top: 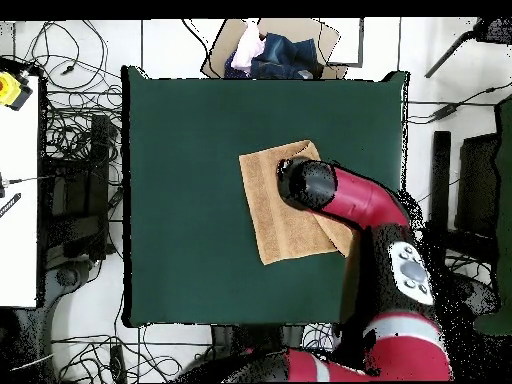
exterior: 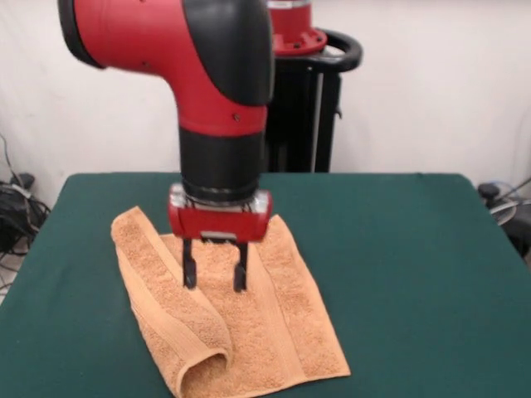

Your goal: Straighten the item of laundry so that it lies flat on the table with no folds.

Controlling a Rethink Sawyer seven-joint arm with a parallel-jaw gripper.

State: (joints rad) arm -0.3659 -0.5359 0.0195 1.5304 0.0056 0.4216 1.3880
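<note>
The item of laundry [exterior: 249, 332], a peach terry towel, lies on the green table [exterior: 398, 249] midway between the front and back edges. Its left long side is folded over into a raised roll that opens toward the front. A woven band runs lengthwise down its middle. My gripper [exterior: 215, 284] points straight down over the towel's middle, open, with nothing between its two black fingers [exterior: 189, 274]. Whether the tips touch the cloth is unclear. From overhead, the towel [top: 270, 215] shows left of the arm, which covers its right part and hides the gripper; bare table [top: 190, 180] spreads around.
A cardboard box with clothes [top: 265, 50] sits beyond the table's top edge in the overhead view. A white desk [top: 20, 200] stands at the left, with cables [top: 80, 150] on the floor beside it. The black pedestal [exterior: 307, 116] rises behind the table.
</note>
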